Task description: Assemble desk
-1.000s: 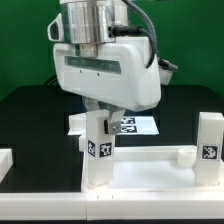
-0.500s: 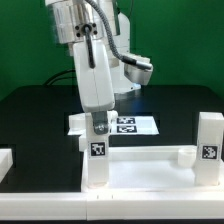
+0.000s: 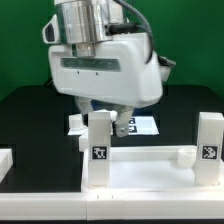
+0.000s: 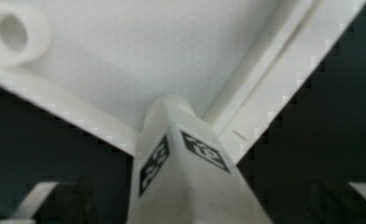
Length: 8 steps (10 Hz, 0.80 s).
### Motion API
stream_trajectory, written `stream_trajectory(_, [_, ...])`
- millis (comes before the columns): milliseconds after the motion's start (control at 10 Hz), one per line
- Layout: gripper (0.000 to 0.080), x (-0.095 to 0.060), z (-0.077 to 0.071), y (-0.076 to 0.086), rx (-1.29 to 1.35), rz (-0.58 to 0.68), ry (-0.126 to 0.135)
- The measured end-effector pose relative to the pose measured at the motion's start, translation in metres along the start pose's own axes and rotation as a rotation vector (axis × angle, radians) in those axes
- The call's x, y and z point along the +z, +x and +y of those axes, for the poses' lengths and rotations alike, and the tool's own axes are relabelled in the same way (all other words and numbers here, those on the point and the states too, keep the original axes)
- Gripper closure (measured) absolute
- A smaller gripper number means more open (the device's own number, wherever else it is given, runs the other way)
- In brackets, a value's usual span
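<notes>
The desk's big white panel (image 3: 150,172) lies flat at the front, rim up. One square white leg (image 3: 99,150) with a black-and-white tag stands upright in the corner on the exterior view's left. My gripper (image 3: 104,118) hangs right over the leg's top. In the wrist view the leg (image 4: 185,160) rises between my two fingers (image 4: 45,203), with a dark gap on each side, so the gripper (image 4: 194,206) is open and astride it. The panel (image 4: 144,70) shows a round corner socket (image 4: 11,34). A second tagged leg (image 3: 209,146) stands at the exterior view's right.
The marker board (image 3: 138,125) lies on the black table behind the upright leg. A white block (image 3: 5,160) sits at the exterior view's left edge. Green walls close the back.
Half a second ago the hand was twisted round on the leg. It has turned back to its earlier heading, and the jaws have spread away from the leg.
</notes>
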<state>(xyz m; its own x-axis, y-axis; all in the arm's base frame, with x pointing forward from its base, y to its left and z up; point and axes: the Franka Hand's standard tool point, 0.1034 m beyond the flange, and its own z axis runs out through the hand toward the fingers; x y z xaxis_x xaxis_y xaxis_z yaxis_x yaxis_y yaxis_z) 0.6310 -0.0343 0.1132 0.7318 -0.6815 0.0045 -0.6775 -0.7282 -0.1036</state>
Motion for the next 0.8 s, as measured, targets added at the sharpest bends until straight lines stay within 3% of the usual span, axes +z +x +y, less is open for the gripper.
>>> stream_trajectory(300, [0.0151, 0.000, 0.000, 0.000, -0.180, 0.003, 0.004])
stream_trajectory(600, [0.0150, -0.001, 0.008, 0.011, -0.580, 0.026, -0.005])
stream_trajectory(700, [0.0237, -0.001, 0.007, 0.010, -0.578, 0.025, -0.005])
stream_trajectory(800, [0.0237, -0.001, 0.007, 0.009, -0.568, 0.025, -0.004])
